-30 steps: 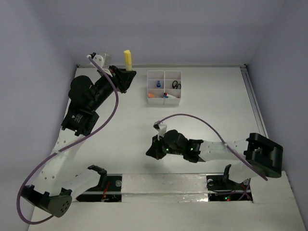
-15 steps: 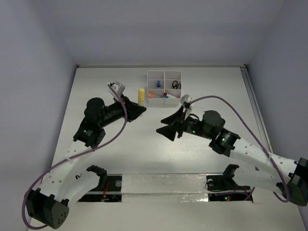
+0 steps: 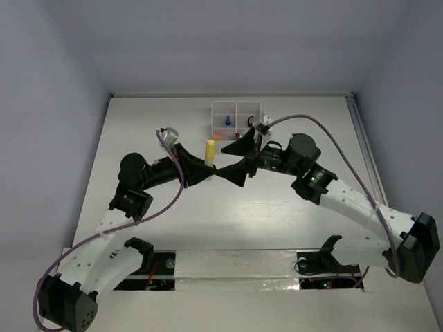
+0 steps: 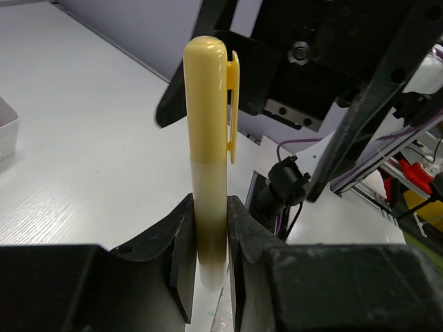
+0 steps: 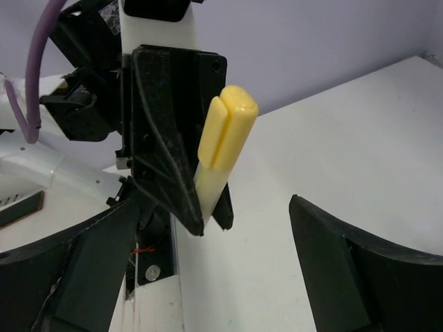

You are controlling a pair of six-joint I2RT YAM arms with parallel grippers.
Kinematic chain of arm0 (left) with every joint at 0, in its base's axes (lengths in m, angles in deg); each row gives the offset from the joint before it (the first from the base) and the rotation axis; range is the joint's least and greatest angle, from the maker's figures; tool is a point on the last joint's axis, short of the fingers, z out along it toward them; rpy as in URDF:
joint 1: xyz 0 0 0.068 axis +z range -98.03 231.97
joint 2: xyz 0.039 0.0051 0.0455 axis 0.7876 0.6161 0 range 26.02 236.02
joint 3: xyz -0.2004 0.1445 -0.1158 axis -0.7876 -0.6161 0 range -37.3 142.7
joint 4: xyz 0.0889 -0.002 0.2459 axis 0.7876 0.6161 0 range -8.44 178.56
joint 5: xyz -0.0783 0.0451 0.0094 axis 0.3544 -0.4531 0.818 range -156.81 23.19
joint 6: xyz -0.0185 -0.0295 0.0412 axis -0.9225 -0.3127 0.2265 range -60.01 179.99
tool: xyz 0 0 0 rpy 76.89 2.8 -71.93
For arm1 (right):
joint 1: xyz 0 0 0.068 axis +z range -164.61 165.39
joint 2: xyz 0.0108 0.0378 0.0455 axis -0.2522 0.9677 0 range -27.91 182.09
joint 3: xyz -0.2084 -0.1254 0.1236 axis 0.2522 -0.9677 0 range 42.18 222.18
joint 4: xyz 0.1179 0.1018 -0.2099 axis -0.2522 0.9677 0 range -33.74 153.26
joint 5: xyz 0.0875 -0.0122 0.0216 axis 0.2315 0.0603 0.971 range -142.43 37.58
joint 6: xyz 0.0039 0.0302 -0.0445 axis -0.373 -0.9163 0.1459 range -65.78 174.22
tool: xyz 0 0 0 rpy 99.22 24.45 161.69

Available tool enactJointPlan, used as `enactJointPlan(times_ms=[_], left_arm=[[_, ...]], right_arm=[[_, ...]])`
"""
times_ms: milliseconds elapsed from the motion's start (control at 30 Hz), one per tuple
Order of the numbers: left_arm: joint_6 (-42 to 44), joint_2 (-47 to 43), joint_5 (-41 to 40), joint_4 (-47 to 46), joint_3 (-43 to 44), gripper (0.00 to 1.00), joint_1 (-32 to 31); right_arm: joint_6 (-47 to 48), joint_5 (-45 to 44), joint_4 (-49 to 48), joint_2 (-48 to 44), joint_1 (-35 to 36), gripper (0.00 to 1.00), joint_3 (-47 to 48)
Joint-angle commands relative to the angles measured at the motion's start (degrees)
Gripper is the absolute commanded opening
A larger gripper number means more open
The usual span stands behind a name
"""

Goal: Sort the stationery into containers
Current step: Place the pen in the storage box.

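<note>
A yellow capped marker stands upright in my left gripper, which is shut on its pale lower barrel. In the left wrist view the cap and clip rise above the black fingers. My right gripper faces the left one over the middle of the table, jaws wide open, close to the marker but not touching it. The right wrist view shows the marker ahead, between the spread fingers. The white organiser tray sits behind, partly hidden by the right gripper.
The tray's compartments hold a small blue item and an orange one. A corner of the tray shows at the left of the left wrist view. Grey walls close the table's back and sides.
The left arm brought the marker down from left of centre at the back toward the table's middle. The right arm swung up from the near side to face it, and its jaws opened.
</note>
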Motion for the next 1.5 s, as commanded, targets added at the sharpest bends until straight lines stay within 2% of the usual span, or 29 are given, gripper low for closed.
enactJointPlan(times_ms=[0,67,200,300,333,400,433,500,533,567,633,667,700,767,800,867,1000,1100,1233,1367,1467], left_arm=[[-2.5,-0.7,3.6,-7.4,-0.8,0.00,-0.2],[-2.4,-0.6,3.5,-7.2,-0.8,0.00,-0.7],[-1.9,0.0,3.2,-6.1,-0.7,0.00,-1.2],[-2.0,0.6,3.2,-6.0,-0.6,0.00,-1.3],[-2.0,0.7,3.2,-5.9,-0.7,0.00,-1.3],[-1.7,0.7,3.0,-5.3,-0.6,0.00,-1.8],[-1.5,0.7,2.8,-5.1,-0.6,0.00,-1.8],[-1.1,0.5,2.1,-3.9,-0.3,0.00,-1.8],[-0.4,0.2,1.7,-3.4,-0.1,0.00,-1.8],[0.1,-0.1,0.2,-1.3,0.0,0.00,-1.8],[2.9,-0.8,-2.0,2.4,1.4,0.11,-1.8],[4.4,-1.1,-3.9,7.4,2.1,0.19,-1.8],[5.9,-1.5,-4.6,10.0,3.8,0.32,-1.8],[10.0,-3.0,-7.2,17.2,5.2,0.47,-1.8],[11.3,-3.6,-8.1,19.4,5.7,0.61,-1.8],[14.5,-6.0,-10.5,24.7,6.4,0.70,-1.8],[18.0,-9.9,-12.1,29.4,6.2,0.91,-1.8],[19.0,-12.1,-15.6,28.7,5.1,0.99,-1.8],[19.7,-12.3,-21.4,26.4,3.7,0.99,-1.8],[21.2,-12.5,-31.6,29.4,4.4,0.99,-1.3],[20.8,-15.3,-34.2,28.9,3.9,0.99,0.5]], right_arm=[[-1.5,3.2,-4.7,2.7,-0.4,0.96,4.4],[-2.5,4.1,-5.9,4.7,-0.4,0.95,5.4],[-5.5,6.1,-11.9,7.0,-0.4,0.85,5.5],[-6.5,6.6,-13.3,8.8,-0.4,0.68,6.1],[-7.5,6.5,-13.7,9.1,-0.4,0.57,6.1],[-8.2,6.4,-15.0,9.8,-0.4,0.45,5.9],[-8.6,6.4,-15.1,10.0,-0.4,0.32,5.9],[-9.0,5.8,-15.6,10.2,-0.4,0.16,5.6],[-8.9,5.0,-15.6,10.0,-0.4,0.03,5.4],[-8.5,2.7,-15.3,9.7,-0.4,0.00,5.2],[-7.3,-0.7,-13.2,9.4,-0.4,0.00,5.3],[-6.7,-4.0,-12.5,9.2,-0.4,0.00,5.5],[-6.1,-5.8,-10.7,9.3,-0.4,0.00,5.8],[-4.7,-10.8,-8.6,9.9,-0.9,0.00,6.9],[-4.4,-12.2,-8.6,10.3,-1.9,0.00,7.1],[-4.3,-16.4,-8.4,11.8,-4.2,0.00,8.0],[-2.0,-22.7,-8.4,15.6,-6.9,0.00,9.2],[3.2,-28.7,-8.7,20.0,-7.4,0.00,10.3],[10.0,-34.7,-10.5,26.4,-7.4,0.00,12.2],[14.1,-37.8,-13.6,32.1,-7.4,0.00,14.3],[19.8,-40.2,-15.8,37.9,-7.4,0.00,17.3]])
